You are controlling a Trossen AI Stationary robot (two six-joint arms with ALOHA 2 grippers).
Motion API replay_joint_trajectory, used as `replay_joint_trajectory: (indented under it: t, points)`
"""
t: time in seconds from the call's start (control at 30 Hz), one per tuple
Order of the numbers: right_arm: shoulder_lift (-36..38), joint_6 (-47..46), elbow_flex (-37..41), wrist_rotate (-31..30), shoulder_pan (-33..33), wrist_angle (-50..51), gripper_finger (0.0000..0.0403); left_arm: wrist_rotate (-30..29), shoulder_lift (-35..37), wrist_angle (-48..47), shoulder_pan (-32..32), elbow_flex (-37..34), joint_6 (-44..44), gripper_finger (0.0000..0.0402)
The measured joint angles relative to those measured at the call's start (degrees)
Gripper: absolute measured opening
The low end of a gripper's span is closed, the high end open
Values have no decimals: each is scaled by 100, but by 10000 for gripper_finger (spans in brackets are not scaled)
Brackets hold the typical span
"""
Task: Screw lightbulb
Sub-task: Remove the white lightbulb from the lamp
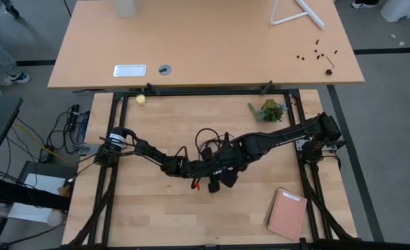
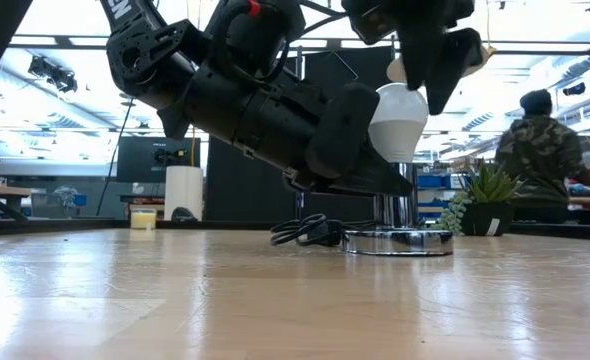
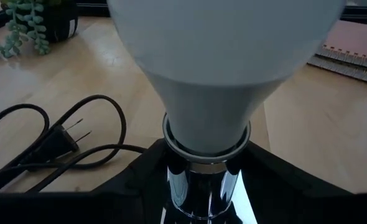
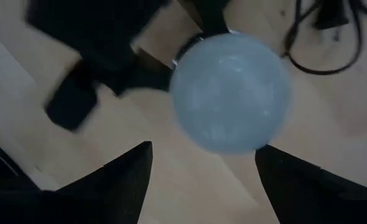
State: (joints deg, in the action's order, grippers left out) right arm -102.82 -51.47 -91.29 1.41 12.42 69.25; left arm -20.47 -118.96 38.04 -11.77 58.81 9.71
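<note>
From table level, the wooden table [image 2: 275, 300] runs back to a round silver socket disc [image 2: 398, 241] with a shiny stem rising from it, a black cord [image 2: 305, 231] coiled just beside it. The lightbulb [image 2: 397, 122] stands upright in that stem, long axis vertical, screw end down in the socket and round white dome pointing straight up. The left gripper [image 3: 202, 193] comes in low from the side, its dark fingers [image 3: 140, 180] closed around the chrome socket stem just under the bulb's neck. The right gripper [image 4: 202, 158] hangs directly above, pointing down, its fingers [image 4: 118, 174] spread wide to either side of the dome; I cannot tell whether they touch the glass. Farther back sit a small potted plant [image 2: 487, 200] and a small yellowish candle [image 1: 141, 100], and beyond the table a person [image 2: 535, 160] stands in the room.
</note>
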Motion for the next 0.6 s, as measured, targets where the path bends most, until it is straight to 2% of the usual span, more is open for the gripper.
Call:
replay_joint_trajectory:
  t: [0.1, 0.27, 0.6]
  points:
    - [-1, -378, 139, -180, 11, -352, 293, -20, -2, 33, -4, 0, 131, 184]
    - [-29, -915, 369, -1035, 91, -503, 291, -26, -2, 46, -2, 0, 169, 184]
    - [-27, -1275, 655, -1375, 112, -856, 289, -39, -2, 20, -2, 0, 254, 184]
